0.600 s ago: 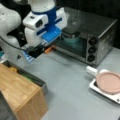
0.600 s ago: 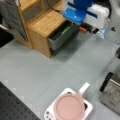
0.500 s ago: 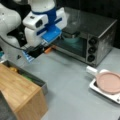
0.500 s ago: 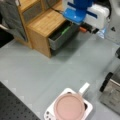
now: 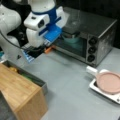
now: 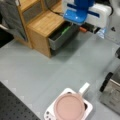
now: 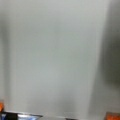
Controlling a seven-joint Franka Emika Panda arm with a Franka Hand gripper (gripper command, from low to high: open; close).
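Smooth grey tabletop (image 5: pixel 70 82) runs across both front views, matte and even, with a dark perforated mat (image 6: pixel 15 107) at a front view's bottom left corner.

At a front view's right stands a boxy toaster oven (image 5: pixel 92 32) of brushed metal, its glass door dark, three round black knobs stacked down its front panel; something teal (image 5: pixel 72 40) sits inside, its shape unclear. Just below the oven, on the table, lies a white square hot plate, bearing a round, flat pink pan with a stubby handle; the same pan (image 6: pixel 69 106) shows as a disc at a front view's bottom.

A wooden cabinet (image 6: pixel 42 22) of pale, grained boards stands at a front view's top left, its grey metal drawer (image 6: pixel 61 37) pulled open, with something green and something yellow inside. That block of wood (image 5: pixel 20 92) fills a front view's bottom left.

The gripper (image 5: pixel 47 48) hangs high over the table between drawer and oven, under a glossy white arm with a blue plastic housing (image 6: pixel 76 16). Its orange-tipped fingers (image 6: pixel 83 29) show only partly, but the jaws stand fully open. They seem to hold nothing. The wrist view gives bare grey surface, with orange fingertips (image 7: pixel 112 116) at the bottom corners.
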